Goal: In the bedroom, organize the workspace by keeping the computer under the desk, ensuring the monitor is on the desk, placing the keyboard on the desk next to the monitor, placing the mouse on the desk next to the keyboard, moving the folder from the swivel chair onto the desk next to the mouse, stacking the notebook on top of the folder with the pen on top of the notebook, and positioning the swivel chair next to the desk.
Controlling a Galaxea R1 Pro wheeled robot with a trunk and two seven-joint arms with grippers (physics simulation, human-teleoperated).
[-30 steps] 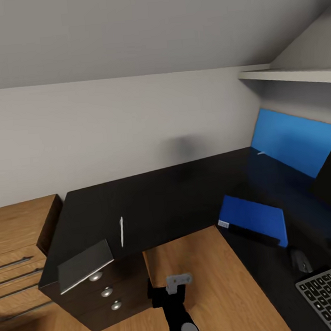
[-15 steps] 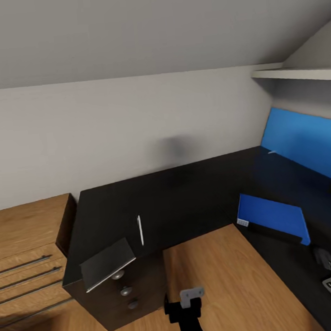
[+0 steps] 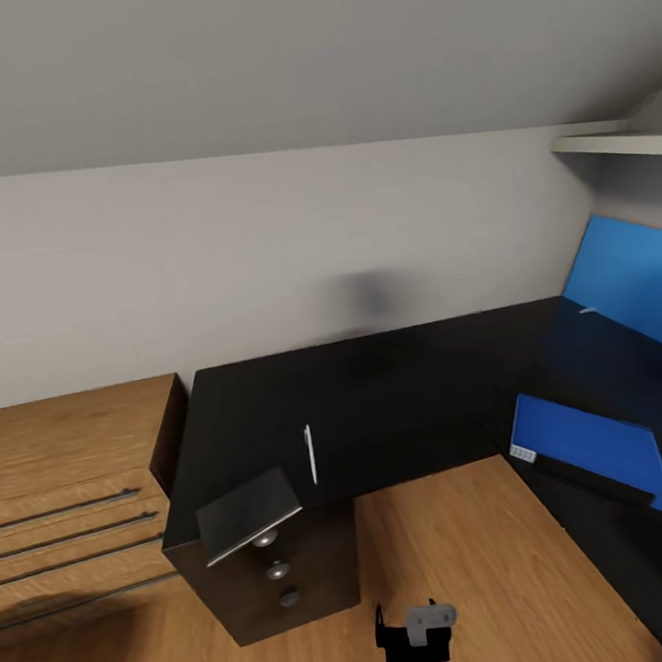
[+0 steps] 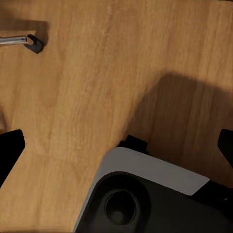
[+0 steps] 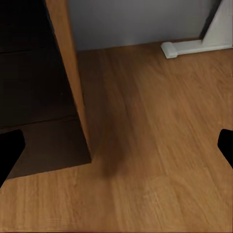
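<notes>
— Obs.: what rests on the desk (image 3: 398, 405)?
— Notebook (image 3: 248, 512) at the left end's front corner, overhanging the drawer unit; pen (image 3: 310, 454) just beside it. Folder (image 3: 591, 452) on the right wing, near its inner edge.

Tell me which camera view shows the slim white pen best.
The head view: the slim white pen lies in plain sight on the black desk, just beside the dark grey notebook at the desk's corner. Both wrist views look at the wooden floor, not the desktop.
</notes>
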